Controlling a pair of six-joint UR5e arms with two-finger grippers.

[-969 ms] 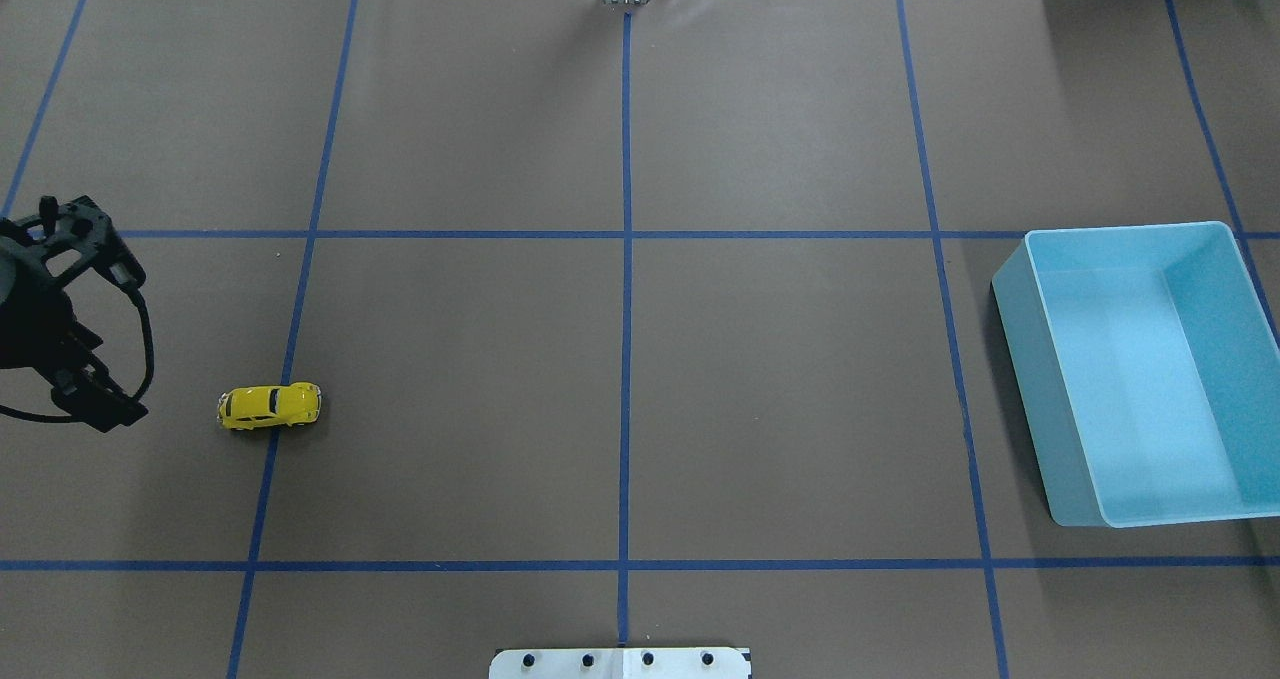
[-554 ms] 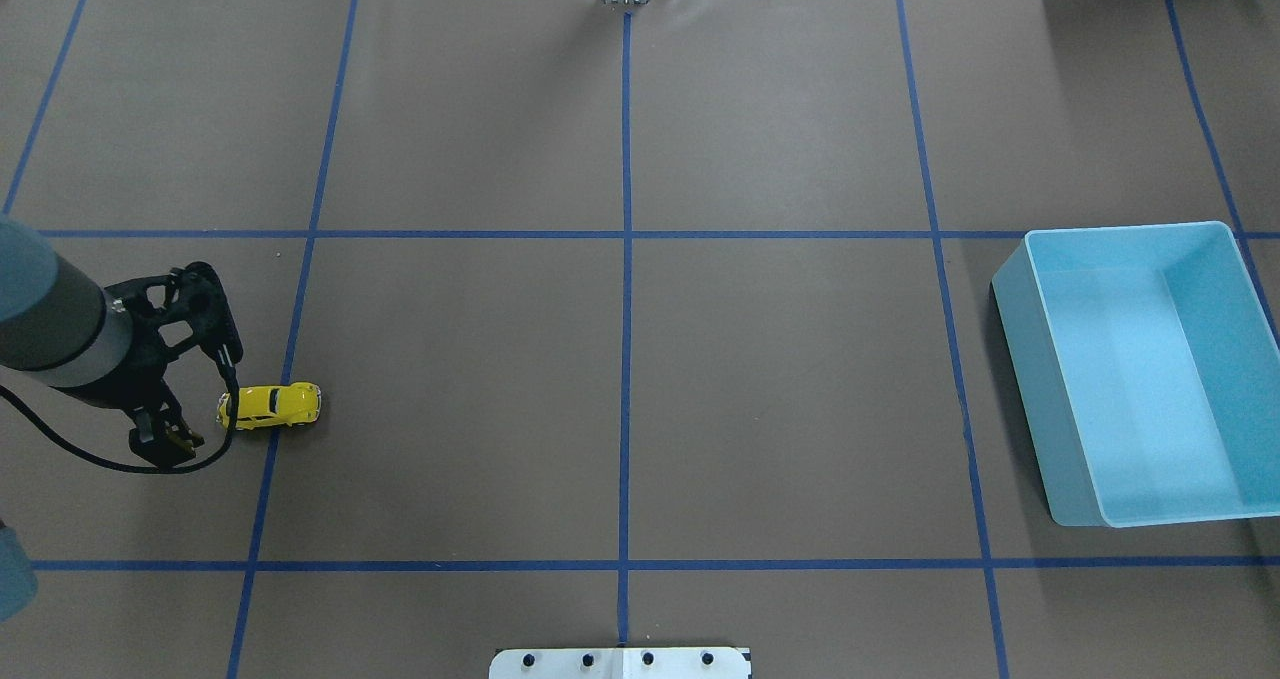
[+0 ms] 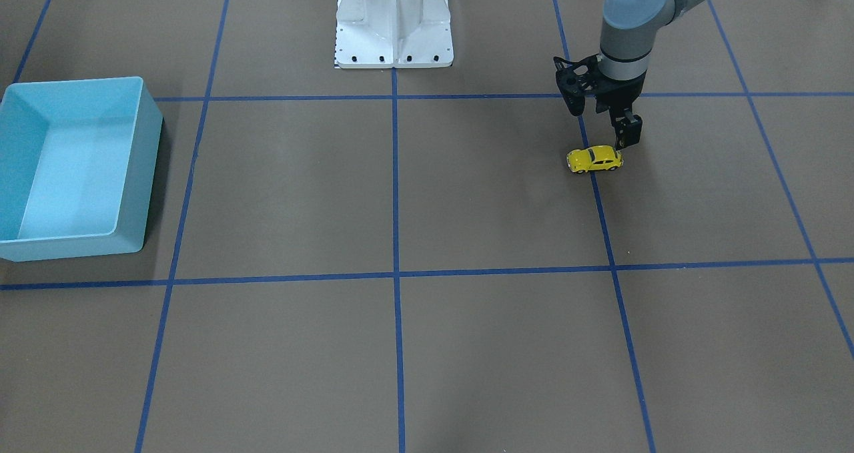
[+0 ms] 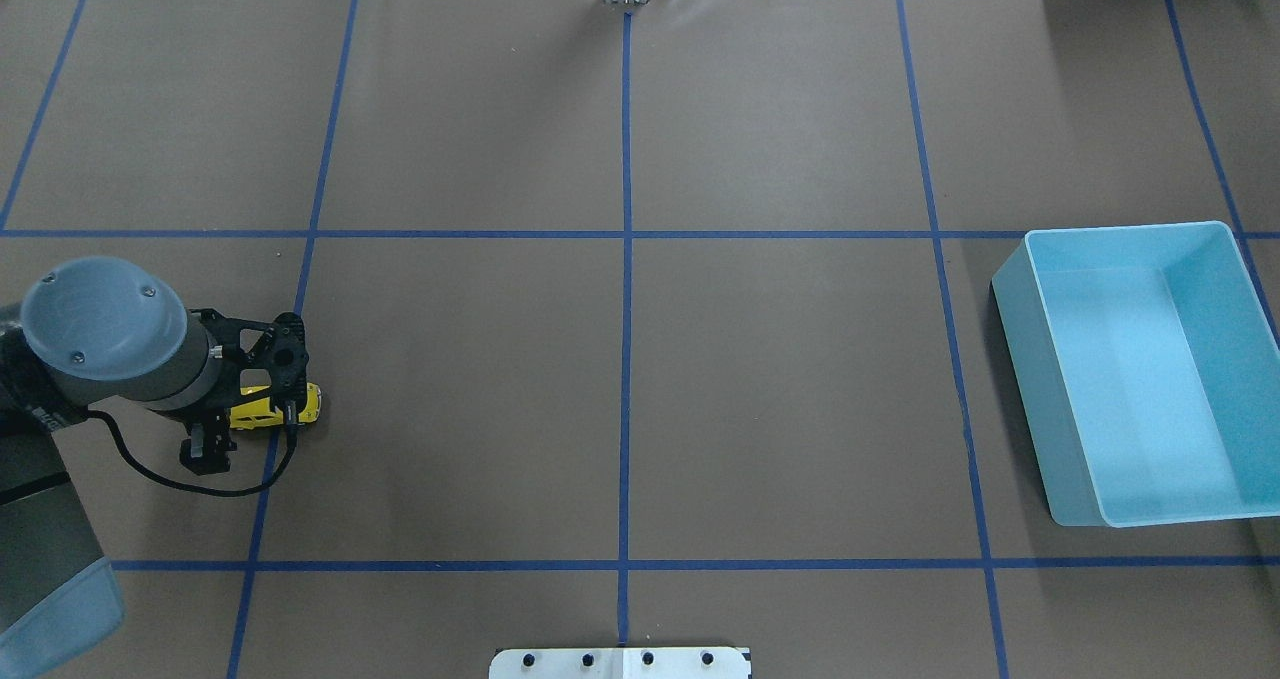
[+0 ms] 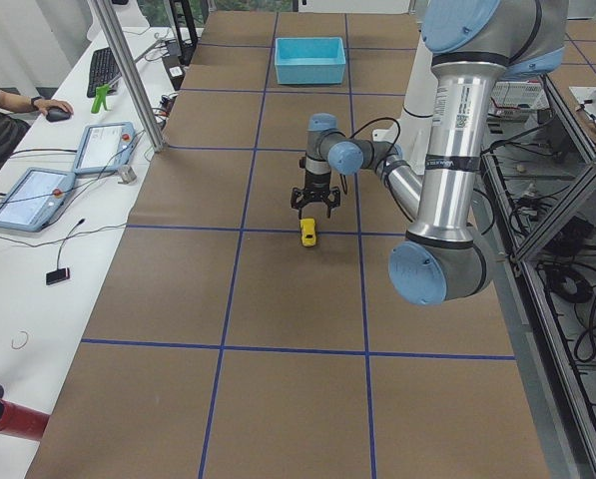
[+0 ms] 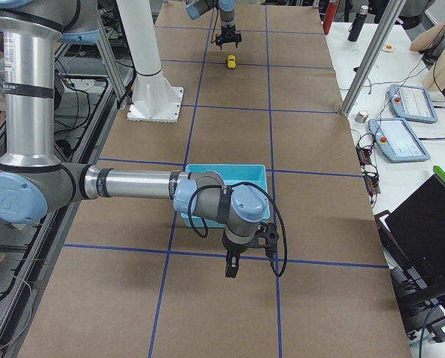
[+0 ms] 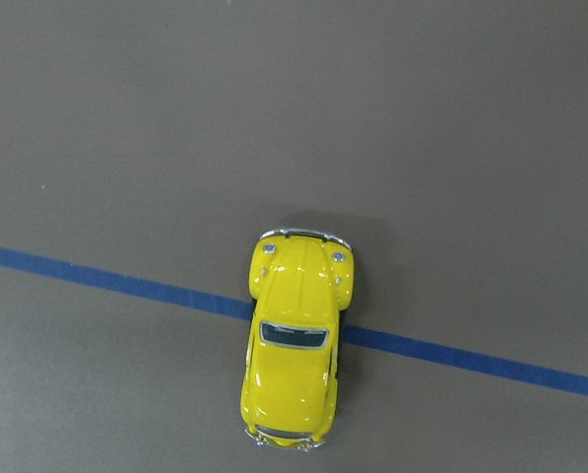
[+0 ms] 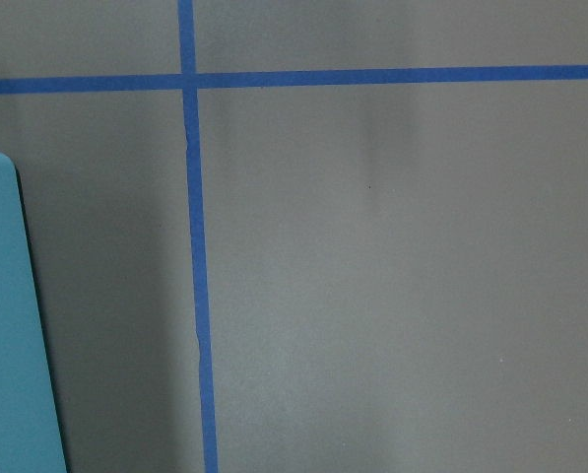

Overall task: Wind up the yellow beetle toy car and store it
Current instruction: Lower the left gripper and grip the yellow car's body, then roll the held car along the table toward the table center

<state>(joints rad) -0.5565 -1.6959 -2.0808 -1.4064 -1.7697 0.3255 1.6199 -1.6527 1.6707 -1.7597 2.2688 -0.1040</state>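
Note:
The yellow beetle toy car (image 4: 255, 411) stands on a blue tape line at the table's left; it also shows in the front view (image 3: 595, 159) and the left wrist view (image 7: 294, 340), upright and free. My left gripper (image 4: 250, 424) hangs just above the car with its jaws apart and empty; in the front view (image 3: 602, 125) its fingers straddle the space over the car. No fingers show in the left wrist view. My right gripper (image 6: 232, 267) shows only in the right side view, low over the table beside the bin; it is open.
The light blue bin (image 4: 1020, 359) stands empty at the far right of the table, also in the front view (image 3: 143, 166) and at the edge of the right wrist view (image 8: 8, 345). The robot's white base plate (image 4: 620, 662) sits at the near middle edge.
My left arm has swung in from the left edge to right over the car. The car has not moved.

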